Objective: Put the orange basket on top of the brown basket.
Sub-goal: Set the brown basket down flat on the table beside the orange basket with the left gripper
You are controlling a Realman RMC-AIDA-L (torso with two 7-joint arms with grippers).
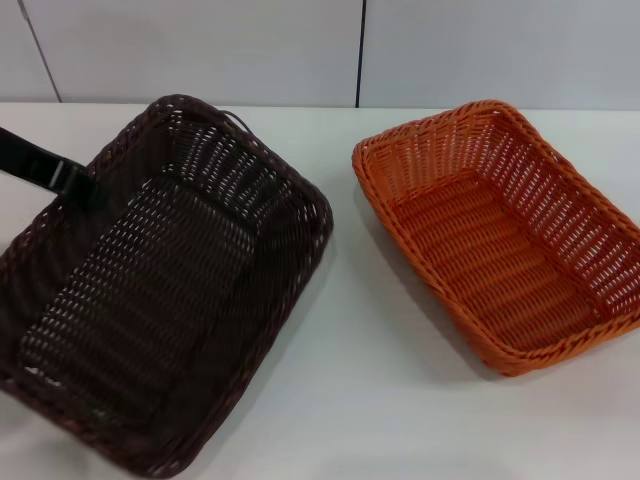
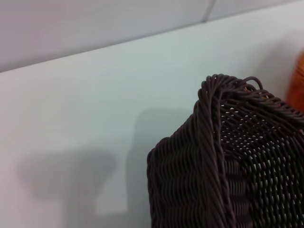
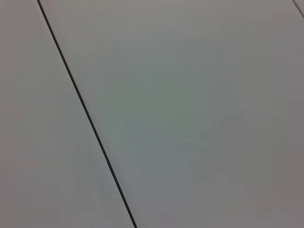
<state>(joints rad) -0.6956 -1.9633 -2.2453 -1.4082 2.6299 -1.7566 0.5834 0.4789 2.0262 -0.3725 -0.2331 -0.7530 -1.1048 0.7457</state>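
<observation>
**Two baskets apart on a white table, left gripper at the brown one**

Before you lies a white table (image 1: pixel 360 400), broad and bare between and in front of the baskets, with a pale panelled wall (image 1: pixel 200 50) along its far edge.

The brown basket (image 1: pixel 160 290) fills the left half of the head view. Its long axis runs from near left to far right, and its near end reaches the bottom of the view. In the left wrist view its corner (image 2: pixel 223 156) appears raised above the table, casting a shadow below, so it seems tilted or lifted.

The orange basket (image 1: pixel 505 235) sits flat on the right, well apart from the brown one, with a strip of open table between them. Its long axis runs from far left to near right, and its right side runs past the view's edge.

Your left gripper (image 1: pixel 75 182) reaches in from the left and meets the brown basket's left rim. You cannot tell how its fingers stand.

Your right gripper is out of sight; its camera shows only pale panels.
</observation>
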